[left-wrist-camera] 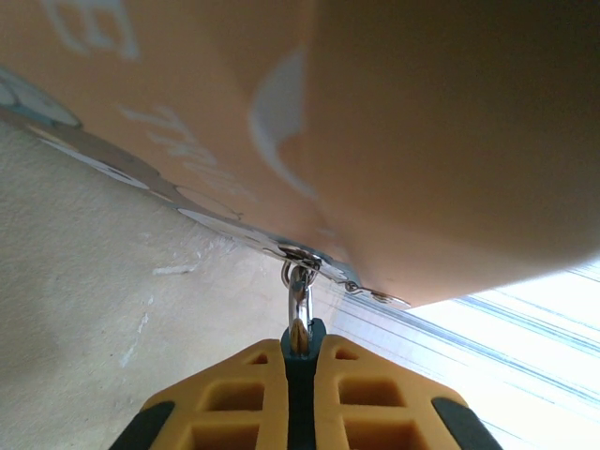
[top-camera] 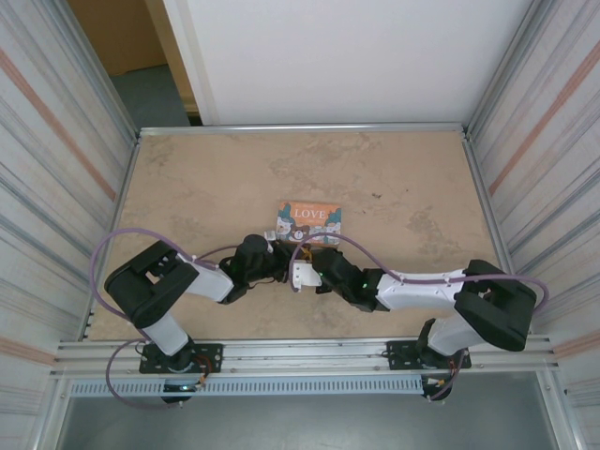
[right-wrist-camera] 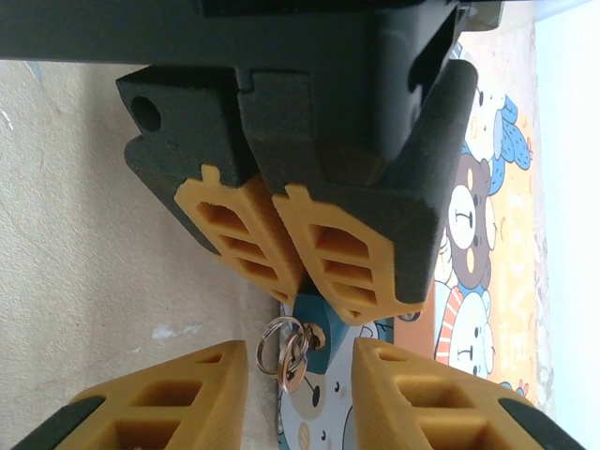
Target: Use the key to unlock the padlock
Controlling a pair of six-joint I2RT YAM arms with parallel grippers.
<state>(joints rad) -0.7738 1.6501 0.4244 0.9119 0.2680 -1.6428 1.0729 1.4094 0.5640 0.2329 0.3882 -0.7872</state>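
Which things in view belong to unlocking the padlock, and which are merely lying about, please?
For the job: blue padlock, clamped in the left gripper; key on its ring, between the fingers of the open right gripper.
Just there: LOVE tin with cartoon bears, whose hasp the padlock hangs from; table.

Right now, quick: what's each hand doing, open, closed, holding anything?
Left hand: closed, holding the padlock.
Right hand: open, fingers either side of the key ring, not gripping it.
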